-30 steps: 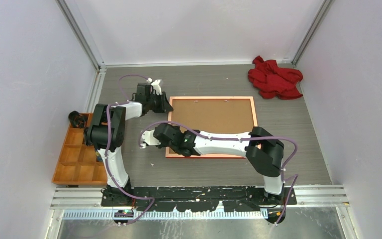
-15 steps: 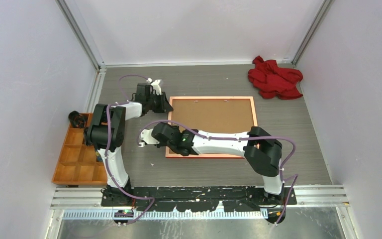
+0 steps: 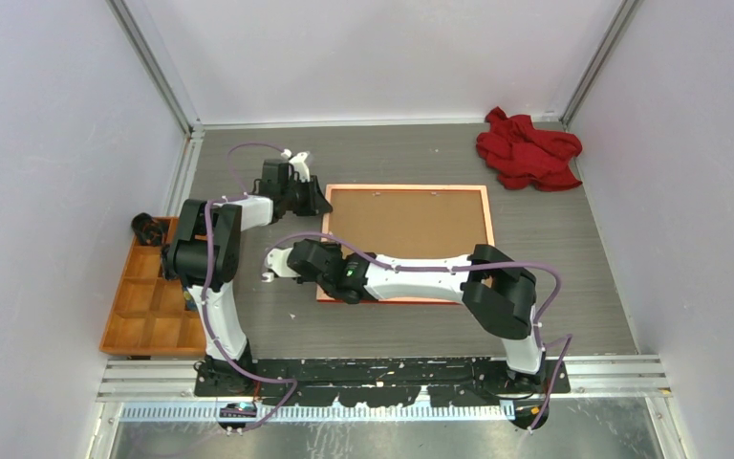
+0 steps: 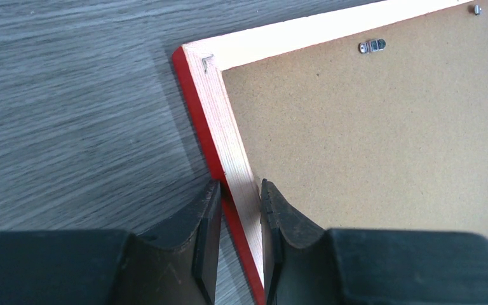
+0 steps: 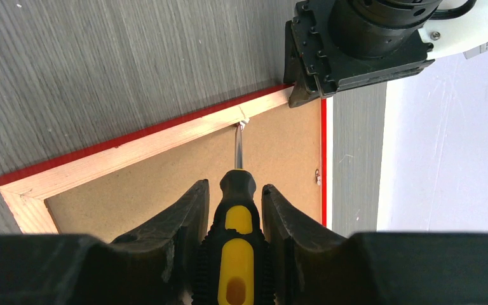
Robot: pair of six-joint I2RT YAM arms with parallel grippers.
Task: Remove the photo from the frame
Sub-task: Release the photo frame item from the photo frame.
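Note:
The red frame (image 3: pixel 407 188) lies face down mid-table, its brown backing board (image 3: pixel 411 225) up; the photo is hidden beneath it. My left gripper (image 3: pixel 323 205) is shut on the frame's left rail (image 4: pixel 229 133) close to the far-left corner, one finger outside and one on the board (image 4: pixel 368 140). My right gripper (image 5: pixel 235 184) is shut on a black-and-yellow screwdriver (image 5: pixel 236 216). The screwdriver's tip touches a small metal tab (image 5: pixel 242 124) at the inner edge of the left rail (image 5: pixel 133 149). In the top view the right gripper (image 3: pixel 317 263) hovers over the frame's near-left part.
A crumpled red cloth (image 3: pixel 528 148) lies at the far right corner. An orange compartment tray (image 3: pixel 148 296) stands by the left wall with a black object (image 3: pixel 148 228) at its far end. More metal tabs (image 4: pixel 372 46) sit along the backing board's edge. Walls enclose three sides.
The right arm has edged slightly left, carrying the screwdriver toward the frame's left rail. The left arm and the frame have not moved.

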